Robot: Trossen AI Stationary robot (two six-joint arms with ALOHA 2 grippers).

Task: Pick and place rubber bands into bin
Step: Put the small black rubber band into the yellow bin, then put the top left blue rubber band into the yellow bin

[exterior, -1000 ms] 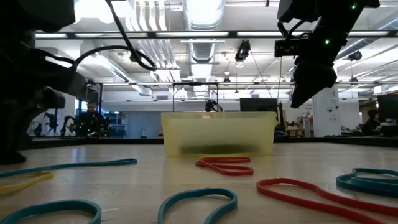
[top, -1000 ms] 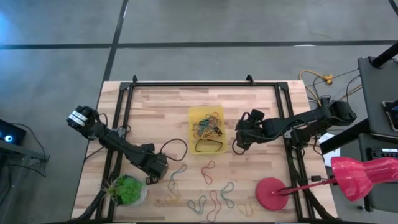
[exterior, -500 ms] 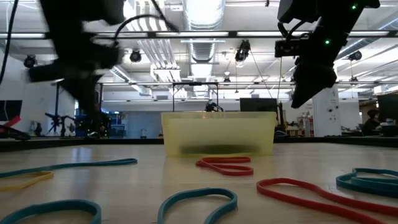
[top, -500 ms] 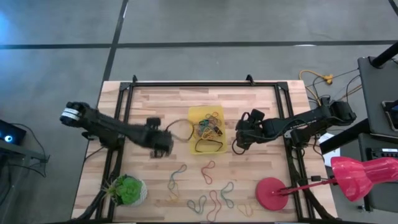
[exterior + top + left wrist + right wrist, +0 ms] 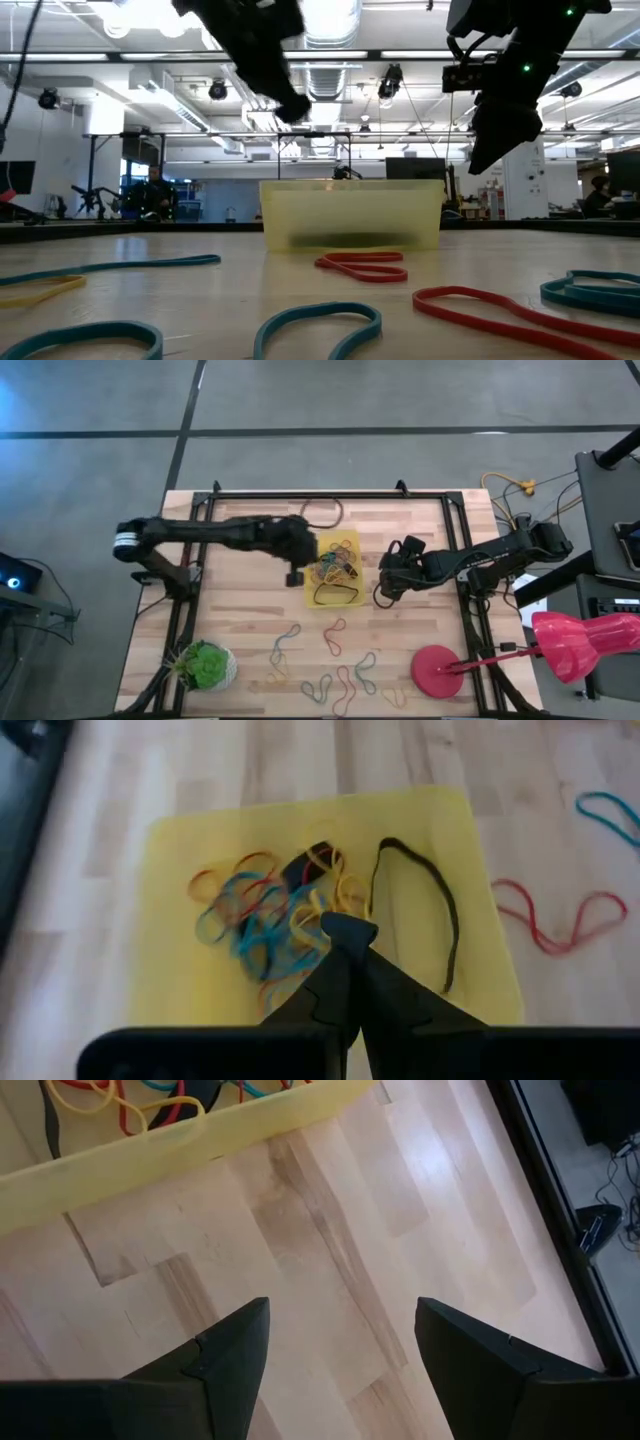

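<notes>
The yellow bin (image 5: 315, 540) sits mid-table with a tangle of coloured rubber bands (image 5: 265, 915) and one black loop (image 5: 420, 910) inside. More bands lie loose on the wood near the table's near edge (image 5: 335, 635) (image 5: 360, 265). My left gripper (image 5: 305, 555) (image 5: 347, 930) is raised over the bin's left part, shut, also seen in the low view (image 5: 285, 100). My right gripper (image 5: 385, 575) (image 5: 340, 1340) hangs open just right of the bin (image 5: 200, 1130), above bare wood. My left gripper points slanting down over the band pile in the bin. A yellow loop (image 5: 312, 910) shows right beside its shut tips. I cannot tell whether that loop is pinched or merely lies in the bin behind them.
A green plant ball (image 5: 205, 665) stands at the near left corner and a round red disc (image 5: 437, 670) at the near right. Black frame rails (image 5: 195, 560) run along the table's left, right and far sides. Open wood lies between the bin and the loose bands.
My left gripper has risen from the near left of the table by the plant ball. It has swung toward the far edge and the right, and now stands over the bin. The loose bands on the wood lie as before.
</notes>
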